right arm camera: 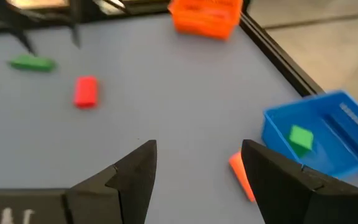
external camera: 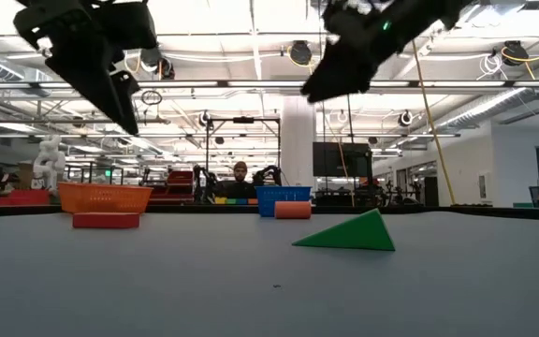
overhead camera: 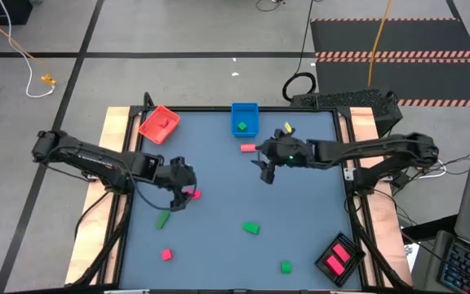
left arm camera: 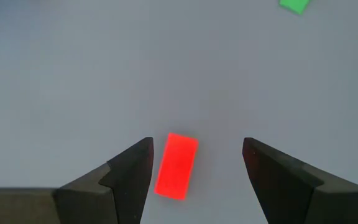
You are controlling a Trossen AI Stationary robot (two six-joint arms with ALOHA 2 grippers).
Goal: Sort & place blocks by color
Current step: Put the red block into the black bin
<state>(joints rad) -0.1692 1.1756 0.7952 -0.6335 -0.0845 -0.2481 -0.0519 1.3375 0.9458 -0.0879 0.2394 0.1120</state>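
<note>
Small blocks lie scattered on the blue-grey table (overhead camera: 219,188): green ones (overhead camera: 163,219), (overhead camera: 251,228), (overhead camera: 285,266), a pink one (overhead camera: 166,255) and an orange-red one (overhead camera: 248,148). My left gripper (overhead camera: 182,189) hovers open over a red bar (left arm camera: 176,165). The bar lies flat on the table between the fingers, closer to one of them, and is untouched. My right gripper (overhead camera: 268,171) hangs open and empty above the table's middle, near the blue tray (overhead camera: 244,118), which holds a green block (right arm camera: 300,138).
A red tray (overhead camera: 160,124) with a red block stands at the far left. A black tray (overhead camera: 339,260) with pink blocks sits at the near right corner. Open table lies between the two arms. A person sits in the room beyond the far edge.
</note>
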